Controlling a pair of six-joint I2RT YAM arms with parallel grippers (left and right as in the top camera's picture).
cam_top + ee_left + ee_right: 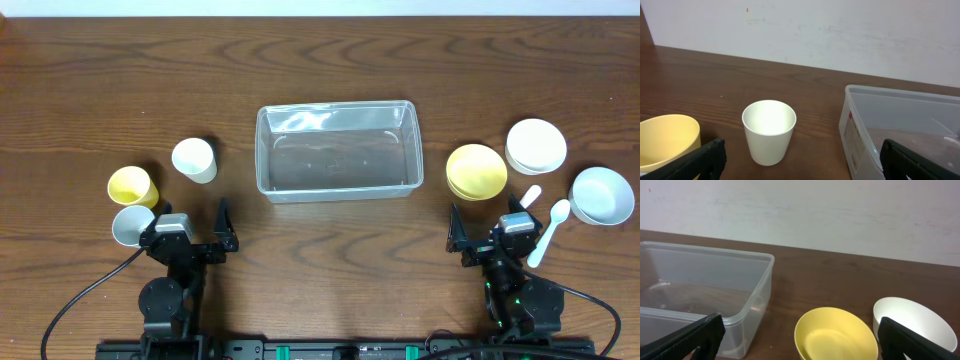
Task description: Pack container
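Note:
The clear plastic container (338, 150) sits empty at the table's middle; it also shows in the left wrist view (900, 132) and the right wrist view (705, 287). A white cup (194, 159) (769, 131), a yellow cup (132, 186) (667, 140) and a pale-blue cup (130, 226) stand at the left. Yellow bowls (476, 172) (836, 334), white bowls (536, 146) (915, 322), a pale-blue bowl (602, 195) and two white spoons (548, 228) lie at the right. My left gripper (196, 242) (800, 160) is open and empty near the front edge. My right gripper (488, 243) (800, 340) is open and empty too.
Dark wooden table (320, 60) with a pale wall behind it (840, 30). Black cables (80, 300) run from the grippers' wrists outward to the front edge.

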